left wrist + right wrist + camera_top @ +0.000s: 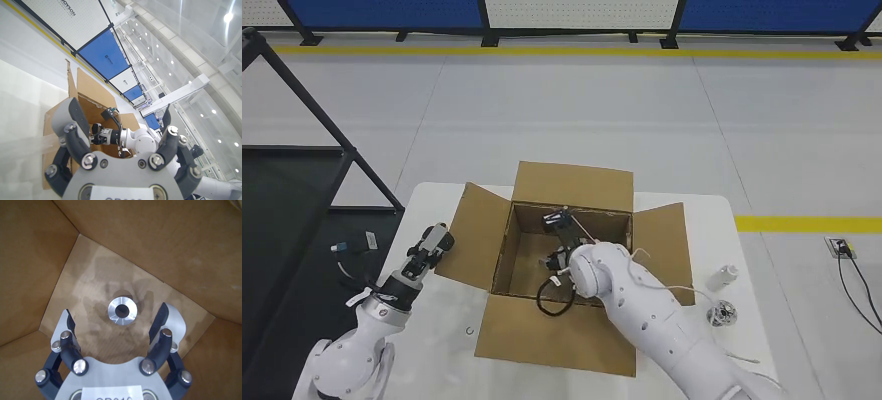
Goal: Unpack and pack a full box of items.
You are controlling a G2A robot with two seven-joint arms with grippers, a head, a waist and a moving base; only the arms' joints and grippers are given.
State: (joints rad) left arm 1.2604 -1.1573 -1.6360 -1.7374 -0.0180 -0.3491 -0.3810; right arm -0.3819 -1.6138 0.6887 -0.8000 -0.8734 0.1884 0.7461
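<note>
The cardboard box (572, 187) stood open on the white desk (457, 325), all four flaps folded outward and lying away from the opening. The right arm reached down into the box, and its pincer (115, 311) hung inside above the box floor. Its jaws were spread wide and held nothing. Below the gap between those jaws, a metal cylinder (122, 310) stood on the box floor with its bright end face and dark central hole turned up toward the wrist camera. It touched neither finger. The part of the box floor around it seen from the right wrist was bare cardboard, bounded by the inner walls.

The left pincer (121, 106) was outside the box, just beside the outer edge of the left-hand flap and above the desk. Its jaws were also wide apart and empty. From the left wrist, the box's flaps and the right arm dipping into the box showed beyond them.

On the other side of the box, past the right-hand flap, a small white bottle (726, 277) stood upright on the desk. A small shiny metal piece (723, 316) lay near it, a little closer to the robot; the two were apart from each other and from the box.
</note>
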